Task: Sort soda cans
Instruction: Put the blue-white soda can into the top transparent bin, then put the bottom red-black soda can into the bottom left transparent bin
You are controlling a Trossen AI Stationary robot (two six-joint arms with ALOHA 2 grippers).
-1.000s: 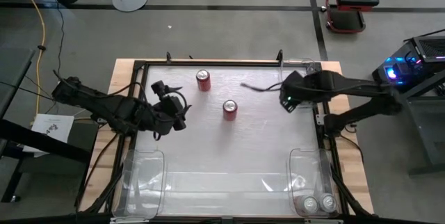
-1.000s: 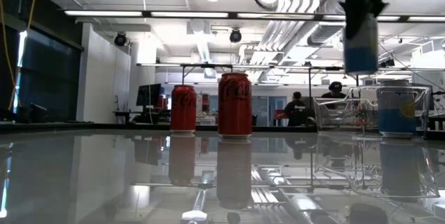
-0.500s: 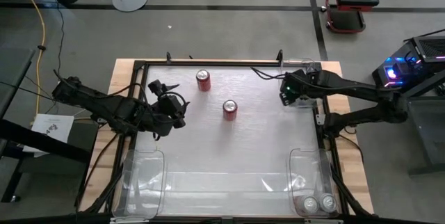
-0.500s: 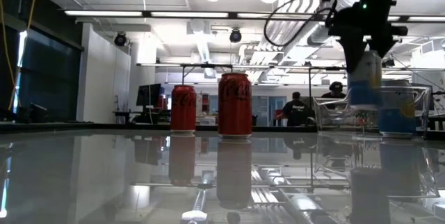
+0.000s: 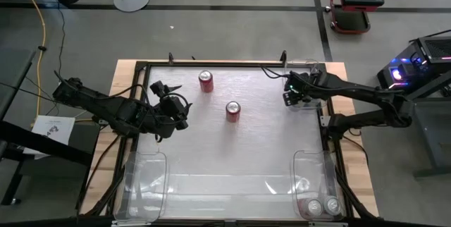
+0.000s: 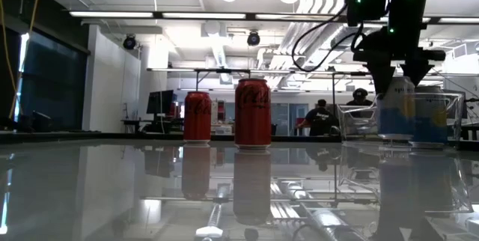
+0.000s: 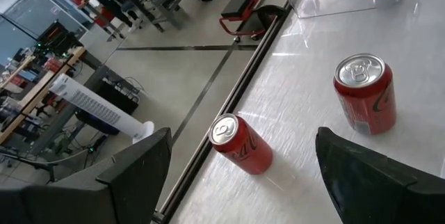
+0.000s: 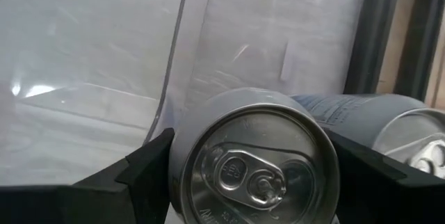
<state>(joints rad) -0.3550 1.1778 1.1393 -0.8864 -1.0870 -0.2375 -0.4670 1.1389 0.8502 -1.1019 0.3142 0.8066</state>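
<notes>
The silver-blue can (image 8: 256, 156) is being lowered by the right gripper (image 5: 294, 91) into the clear bin (image 6: 359, 121) at the table's far right corner, its fingers pinching the can on both sides. A second earlier it was hanging high above the table in the low view; half a second ago it was partway down; now its base is sitting level with, or almost on, the bin floor, just beside a second silver-blue can (image 6: 428, 117) already standing there. In the right wrist view that neighbour's top (image 8: 427, 156) is showing close behind the held one, the two touching or nearly so.

The descent means this can is reaching its sorting place; by judgement only the release and withdrawal remain for it.

Two red cans (image 5: 206, 81) (image 5: 232, 111) are standing upright and well apart on the open table (image 5: 239, 156), unsorted. Two further can tops (image 5: 313, 206) (image 5: 332, 204) are lying in the near right bin (image 5: 301, 167).

The left gripper (image 5: 174, 111) is waiting over the table's left side, fingers (image 7: 132, 165) spread wide and holding nothing, facing the red cans. These are probably the next items, likely destined for another bin (image 5: 144, 167).
</notes>
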